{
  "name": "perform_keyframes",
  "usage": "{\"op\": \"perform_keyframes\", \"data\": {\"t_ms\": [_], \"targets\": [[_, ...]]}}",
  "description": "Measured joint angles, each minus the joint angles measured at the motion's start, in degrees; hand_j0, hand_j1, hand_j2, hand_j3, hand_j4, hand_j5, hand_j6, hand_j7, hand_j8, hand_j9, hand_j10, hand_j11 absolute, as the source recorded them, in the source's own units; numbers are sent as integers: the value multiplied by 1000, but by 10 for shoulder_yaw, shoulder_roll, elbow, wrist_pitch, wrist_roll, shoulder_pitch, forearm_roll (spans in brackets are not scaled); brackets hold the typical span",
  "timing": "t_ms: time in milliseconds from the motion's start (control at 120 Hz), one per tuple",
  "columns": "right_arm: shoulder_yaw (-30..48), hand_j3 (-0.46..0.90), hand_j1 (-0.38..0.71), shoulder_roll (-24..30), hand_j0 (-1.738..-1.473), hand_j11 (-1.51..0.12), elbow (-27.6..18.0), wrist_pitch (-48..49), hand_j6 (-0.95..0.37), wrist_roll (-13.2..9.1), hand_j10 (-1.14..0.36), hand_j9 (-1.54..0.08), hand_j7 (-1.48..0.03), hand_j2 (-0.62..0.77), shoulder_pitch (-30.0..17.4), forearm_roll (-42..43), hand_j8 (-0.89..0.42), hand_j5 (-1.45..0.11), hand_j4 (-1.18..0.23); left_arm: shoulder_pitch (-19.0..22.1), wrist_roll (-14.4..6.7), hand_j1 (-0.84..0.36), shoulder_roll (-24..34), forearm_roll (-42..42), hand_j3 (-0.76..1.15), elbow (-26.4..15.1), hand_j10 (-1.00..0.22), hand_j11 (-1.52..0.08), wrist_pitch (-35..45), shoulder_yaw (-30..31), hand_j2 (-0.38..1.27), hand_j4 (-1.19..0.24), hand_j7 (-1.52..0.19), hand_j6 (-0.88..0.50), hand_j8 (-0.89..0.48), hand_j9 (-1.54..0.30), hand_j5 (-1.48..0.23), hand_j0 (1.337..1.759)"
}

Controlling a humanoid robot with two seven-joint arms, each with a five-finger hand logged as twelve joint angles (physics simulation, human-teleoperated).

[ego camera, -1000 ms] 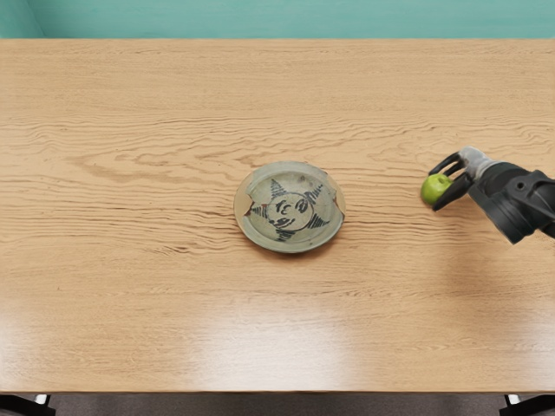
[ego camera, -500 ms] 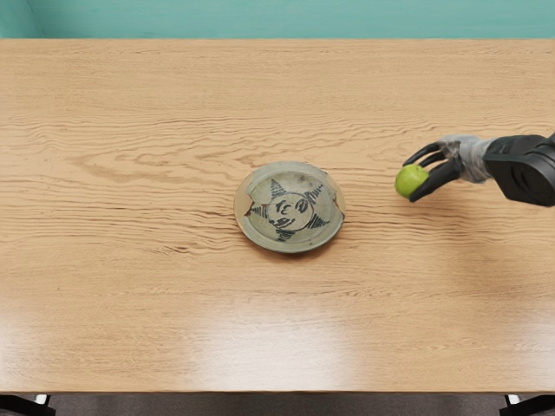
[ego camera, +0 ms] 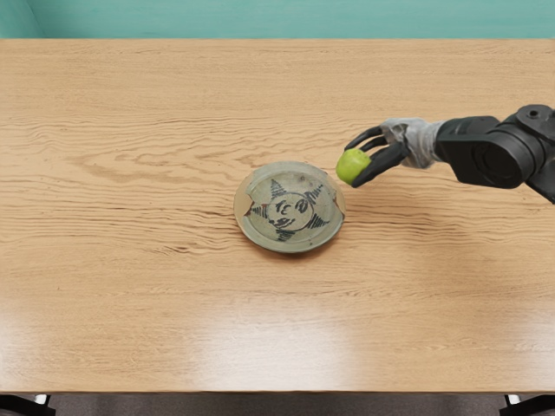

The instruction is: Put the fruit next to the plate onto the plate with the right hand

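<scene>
Green fruit (ego camera: pixel 352 165), apparently aloft, in fingers (ego camera: pixel 386 158) just beside patterned plate (ego camera: pixel 290 208)

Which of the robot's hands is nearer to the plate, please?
Right. The right hand, fingers closed on the green fruit, is just beyond the upper-right rim of the plate; the left hand is out of view.

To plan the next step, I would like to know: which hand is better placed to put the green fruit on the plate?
The right hand. Its fingers hold the green fruit, close to the upper right rim of the plate. The left arm does not show in the head view.
</scene>
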State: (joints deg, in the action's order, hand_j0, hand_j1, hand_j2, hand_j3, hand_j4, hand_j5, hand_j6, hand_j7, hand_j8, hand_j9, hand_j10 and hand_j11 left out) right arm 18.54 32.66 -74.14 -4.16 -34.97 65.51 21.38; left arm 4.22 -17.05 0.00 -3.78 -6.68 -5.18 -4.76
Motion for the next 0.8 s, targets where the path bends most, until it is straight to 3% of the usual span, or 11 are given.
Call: {"op": "perform_keyframes", "data": {"t_ms": [600,700,800], "targets": [[3,0,315,-123,-1658,-973,19,-27,-390,0,-704,-969,-942,325,-21,17,-473,-988,-550,0,0,62,0,0,0,0,-239,-311,0,0,48,-240,-311,-240,-240,-311,-311,1658],[5,0,293,-127,-1658,-887,23,-28,-413,0,-649,-884,-863,244,-26,21,-495,-899,-560,0,0,62,0,0,0,0,-239,-311,0,0,48,-240,-311,-240,-240,-311,-311,1658],[8,0,181,-128,-1658,-692,25,-29,-368,0,-512,-690,-678,127,-28,22,-418,-700,-458,0,0,62,0,0,0,0,-239,-311,0,0,48,-240,-311,-240,-240,-311,-311,1658]]}}
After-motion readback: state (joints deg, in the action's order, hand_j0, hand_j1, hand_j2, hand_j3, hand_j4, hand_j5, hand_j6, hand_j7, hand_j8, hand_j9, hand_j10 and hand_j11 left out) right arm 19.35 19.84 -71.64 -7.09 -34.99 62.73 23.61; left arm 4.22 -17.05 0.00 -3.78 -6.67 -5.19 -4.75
